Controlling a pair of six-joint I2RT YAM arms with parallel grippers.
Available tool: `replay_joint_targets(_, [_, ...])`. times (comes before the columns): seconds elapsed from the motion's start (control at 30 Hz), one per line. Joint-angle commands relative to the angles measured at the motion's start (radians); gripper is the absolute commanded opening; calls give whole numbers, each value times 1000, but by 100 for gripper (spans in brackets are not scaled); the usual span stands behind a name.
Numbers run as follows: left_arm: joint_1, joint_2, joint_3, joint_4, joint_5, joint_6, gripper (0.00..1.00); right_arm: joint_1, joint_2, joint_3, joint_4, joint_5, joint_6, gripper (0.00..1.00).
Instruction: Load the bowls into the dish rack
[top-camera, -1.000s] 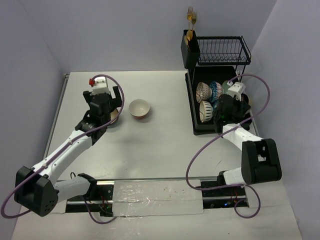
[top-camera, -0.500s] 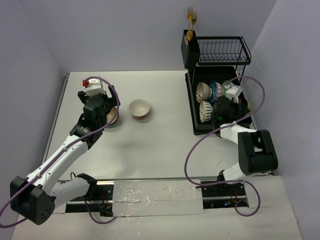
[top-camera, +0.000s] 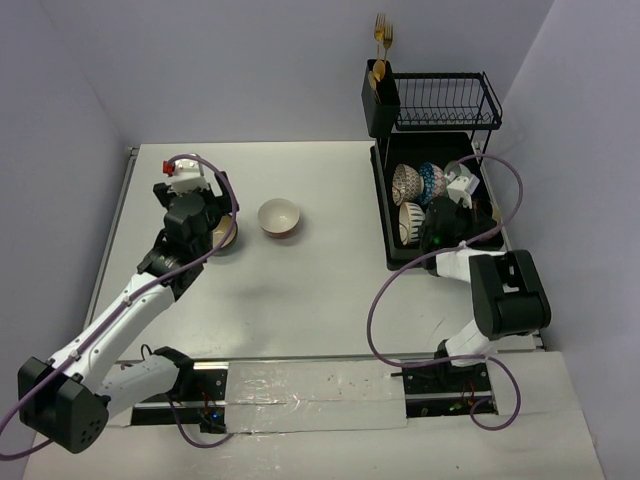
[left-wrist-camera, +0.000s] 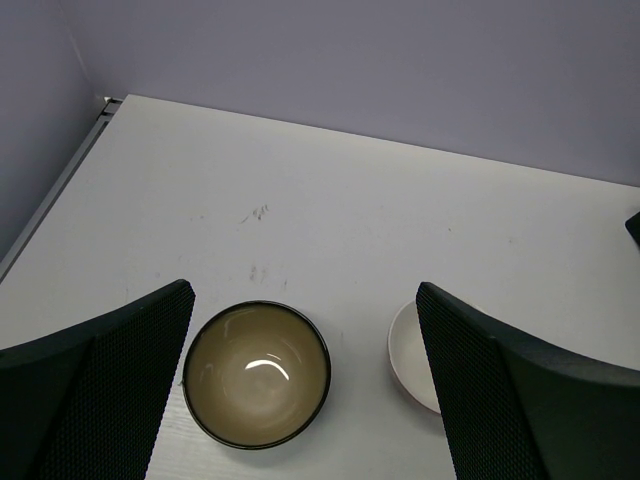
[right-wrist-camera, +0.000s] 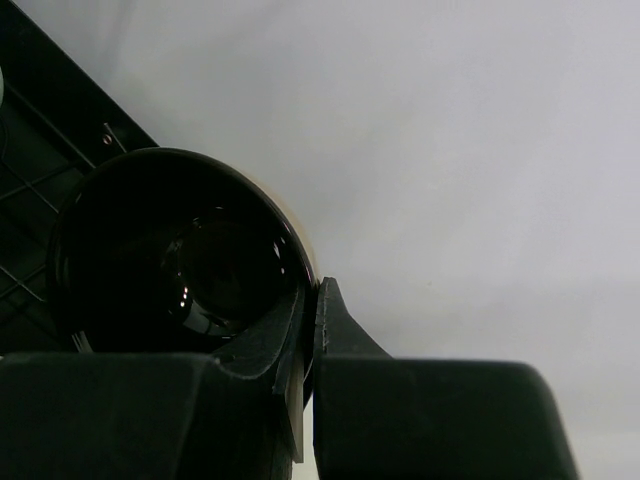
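One wide tabletop (top-camera: 320, 290) carries everything. At its far right we see the dish rack (top-camera: 384, 225), with three patterned bowls (top-camera: 405, 183) on edge inside. Our left claw (left-wrist-camera: 305, 300) hangs fully spread and empty above the tan dark-rimmed bowl (left-wrist-camera: 257, 372), with the white-and-red bowl (left-wrist-camera: 412, 355) just to its right. Our right claw (right-wrist-camera: 310, 300) pinches the rim of a dark-glazed bowl (right-wrist-camera: 180, 260) at the rack's right side.

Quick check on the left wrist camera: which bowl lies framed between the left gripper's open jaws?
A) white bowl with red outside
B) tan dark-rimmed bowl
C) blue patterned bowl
B: the tan dark-rimmed bowl sits in the gap between the open jaws of the left gripper; the white bowl with red outside lies off to the side, partly behind one jaw.
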Motion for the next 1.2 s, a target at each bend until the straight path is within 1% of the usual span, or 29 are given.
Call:
replay_joint_targets(0.0, [-3,-36,-7,40,-21,27,99,22,44,-10,182,57,-77,0])
replay_joint_targets(0.03, [-3,-38,-10,42,-21,29,99,27,55,-15,261,62,-140,0])
replay_joint_targets(0.1, [-3,-36,-10,42,-21,30,99,41,93,-18,326,70,-192,1])
replay_joint_targets(0.13, [-3,-36,-10,42,-13,29,99,44,104,-20,391,73,-244,1])
replay_joint_targets(0.2, [-3,-36,-10,40,-7,27,99,60,129,-21,439,71,-280,1])
replay_joint_targets(0.27, [-3,-36,-10,42,-10,29,99,71,138,-20,449,67,-294,2])
replay_joint_targets(0.3, [-3,-35,-11,42,-12,30,99,77,149,-20,449,64,-295,7])
replay_joint_targets(0.4, [-3,-36,-11,40,-9,30,99,90,166,-18,444,65,-298,16])
replay_joint_targets(0.57, [-3,-36,-11,40,-6,30,99,108,187,-23,464,67,-317,21])
replay_joint_targets(0.83, [-3,-41,-13,40,-1,30,99,130,195,-32,467,44,-320,24])
replay_joint_targets(0.9, [-3,-42,-13,40,-3,32,99,130,196,-32,467,42,-323,23])
replay_joint_targets(0.93, [-3,-42,-14,39,-3,32,99,130,196,-35,467,41,-321,18])
replay_joint_targets(1.0, [-3,-44,-14,39,-4,30,99,130,196,-37,469,41,-317,14])
replay_joint_targets(1.17, [-3,-50,-14,39,-6,33,99,120,172,-35,460,54,-283,16])
